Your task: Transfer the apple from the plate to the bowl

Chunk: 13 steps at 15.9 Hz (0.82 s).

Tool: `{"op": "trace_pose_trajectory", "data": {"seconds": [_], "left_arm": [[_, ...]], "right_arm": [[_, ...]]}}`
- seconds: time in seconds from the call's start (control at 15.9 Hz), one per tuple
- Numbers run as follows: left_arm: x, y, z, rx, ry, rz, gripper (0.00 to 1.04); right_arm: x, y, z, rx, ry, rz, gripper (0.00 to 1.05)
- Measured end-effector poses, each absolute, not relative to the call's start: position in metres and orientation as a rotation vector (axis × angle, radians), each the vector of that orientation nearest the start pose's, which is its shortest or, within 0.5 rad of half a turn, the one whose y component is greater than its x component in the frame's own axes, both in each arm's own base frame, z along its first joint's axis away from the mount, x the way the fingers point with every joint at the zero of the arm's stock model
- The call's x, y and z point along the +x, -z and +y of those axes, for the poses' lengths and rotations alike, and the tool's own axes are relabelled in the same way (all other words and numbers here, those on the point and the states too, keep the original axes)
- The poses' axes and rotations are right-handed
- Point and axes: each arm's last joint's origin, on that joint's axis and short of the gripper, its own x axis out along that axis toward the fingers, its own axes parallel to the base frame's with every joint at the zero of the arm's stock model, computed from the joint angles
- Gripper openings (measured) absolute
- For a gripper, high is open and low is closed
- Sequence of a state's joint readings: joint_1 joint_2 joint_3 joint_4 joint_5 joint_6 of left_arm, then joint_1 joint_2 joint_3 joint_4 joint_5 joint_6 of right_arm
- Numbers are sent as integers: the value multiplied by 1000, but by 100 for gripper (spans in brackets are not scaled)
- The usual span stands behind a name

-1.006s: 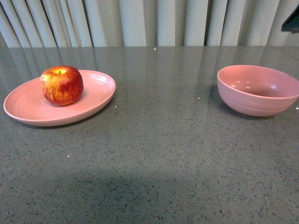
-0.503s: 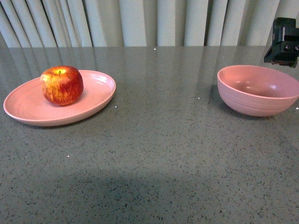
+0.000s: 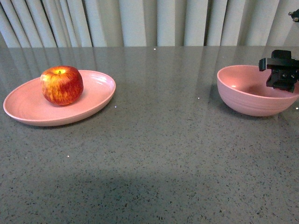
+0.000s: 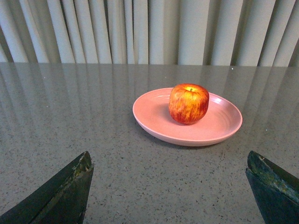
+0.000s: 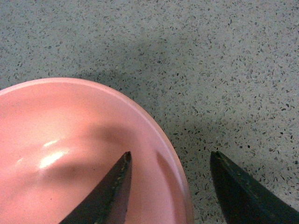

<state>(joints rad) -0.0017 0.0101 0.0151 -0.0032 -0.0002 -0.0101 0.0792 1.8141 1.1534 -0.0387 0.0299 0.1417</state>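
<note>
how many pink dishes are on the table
2: the plate on the left, holding the apple, and the bowl on the right, under the closing right gripper. Nothing seems hidden.

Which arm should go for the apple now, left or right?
Left. The left hand, open, faces the apple on the plate, nothing between. The right hand is across the table, closing astride the bowl rim.

On my left, the red, yellow-streaked apple (image 3: 61, 85) sits stem-up on the shallow pink plate (image 3: 28, 105) — the deep pink bowl (image 3: 247, 100) stands upright, well apart on my right.
</note>
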Motion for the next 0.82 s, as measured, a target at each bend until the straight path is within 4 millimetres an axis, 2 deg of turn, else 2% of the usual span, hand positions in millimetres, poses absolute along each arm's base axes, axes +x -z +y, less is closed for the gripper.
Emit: {"op": "trace_pose_trajectory", "data": {"seconds": [0.25,0.31,0.5,0.69,0.75,0.82], "left_arm": [[97,-168,0,-10,2,-2,98],[97,-168,0,-10,2,-2,98],[97,-168,0,-10,2,-2,98],[97,-168,0,-10,2,-2,98],[97,-168,0,-10,2,-2,98],[97,-168,0,-10,2,-2,98]], "right_arm": [[387,-196,31,106,2,707,7],[387,-198,32,111,0,702,3],[381,-210,33,115,-11,695,3],[373,-242,39,129,-53,630,3],[368,-270,49,136,-97,557,3],[361,-293,85,136,-197,516,3]]}}
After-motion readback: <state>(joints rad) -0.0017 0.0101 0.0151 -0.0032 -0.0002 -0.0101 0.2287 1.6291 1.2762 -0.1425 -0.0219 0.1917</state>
